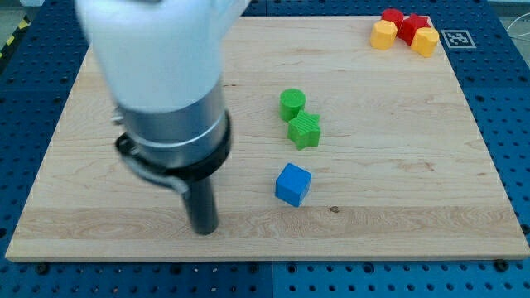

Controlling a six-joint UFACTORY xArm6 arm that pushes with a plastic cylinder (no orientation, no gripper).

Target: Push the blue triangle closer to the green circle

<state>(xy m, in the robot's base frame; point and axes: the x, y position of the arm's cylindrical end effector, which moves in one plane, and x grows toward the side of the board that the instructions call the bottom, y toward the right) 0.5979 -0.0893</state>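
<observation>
My tip (204, 230) sits on the table (397, 165) near the front edge, left of the blocks in view and apart from all of them. No gripper on this rig, just a bare rod, so no jaws to report.

Right of the tip: a blue block (293, 184) that looks more cube than triangle. No other blue in view, so the target triangle must be hidden behind the arm.

Farther back: green star (304, 130), touching or nearly touching the green circle (291, 103) behind it.

Risk: star sits close to the circle, so a stray push could shove the star into the circle and scatter both.

Far right corner: red (403, 22) and yellow (425, 40) cluster, shapes unclear. Arm housing is blurred and hides the table's far left.
</observation>
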